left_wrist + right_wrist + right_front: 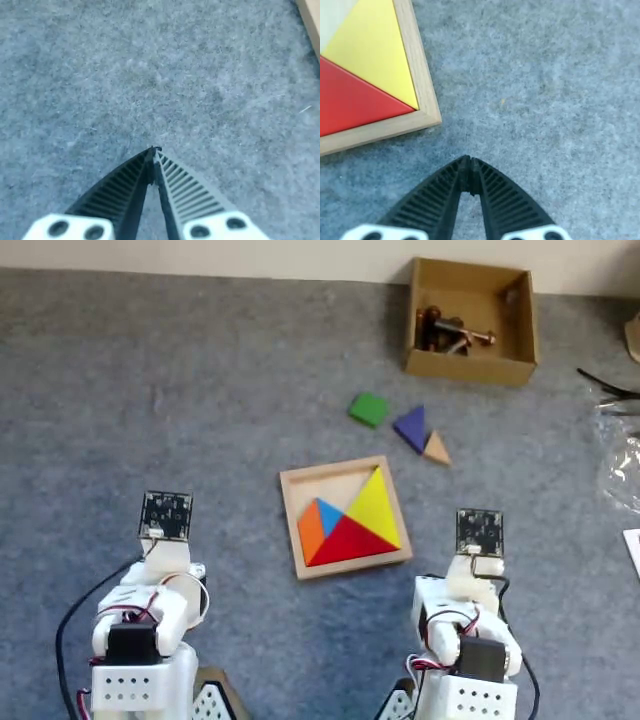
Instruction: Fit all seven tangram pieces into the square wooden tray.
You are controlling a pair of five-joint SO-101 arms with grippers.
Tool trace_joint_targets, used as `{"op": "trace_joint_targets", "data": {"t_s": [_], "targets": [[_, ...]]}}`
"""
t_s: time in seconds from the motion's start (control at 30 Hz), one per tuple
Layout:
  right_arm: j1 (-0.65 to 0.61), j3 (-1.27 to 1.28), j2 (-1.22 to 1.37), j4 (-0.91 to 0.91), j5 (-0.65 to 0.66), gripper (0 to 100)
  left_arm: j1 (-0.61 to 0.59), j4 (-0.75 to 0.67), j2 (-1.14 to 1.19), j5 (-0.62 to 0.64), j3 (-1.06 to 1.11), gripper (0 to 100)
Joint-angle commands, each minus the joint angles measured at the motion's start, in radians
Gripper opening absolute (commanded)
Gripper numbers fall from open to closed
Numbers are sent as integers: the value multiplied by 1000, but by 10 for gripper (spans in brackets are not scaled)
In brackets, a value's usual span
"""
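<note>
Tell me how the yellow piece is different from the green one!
The yellow piece is a triangle; the green piece is a square. The yellow piece lies inside the wooden tray; the green piece lies outside it on the grey carpet. The yellow piece looks bigger than the green piece. Both lie flat.

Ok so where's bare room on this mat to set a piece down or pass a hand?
Widest bare carpet: left of the wooden tray, ahead of the left arm. A smaller patch: between the tray and the plastic at the right edge. Crowded: between tray and cardboard box, where green square, blue triangle and tan triangle lie.
</note>
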Motion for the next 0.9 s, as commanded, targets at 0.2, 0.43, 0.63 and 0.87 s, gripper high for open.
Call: {"op": "trace_joint_targets", "data": {"t_s": [0.2, 0.43, 0.63, 0.87], "targets": [[-19, 114, -15, -16, -9, 5, -13, -15, -56, 3, 59, 6], [-19, 114, -15, -16, -9, 5, -13, 58, -56, 3, 61, 6], [-19, 114, -15, -16, -11, 5, -13, 86, -56, 3, 61, 6], [1, 107, -15, -22, -6, 5, -13, 86, -56, 5, 61, 8]]}}
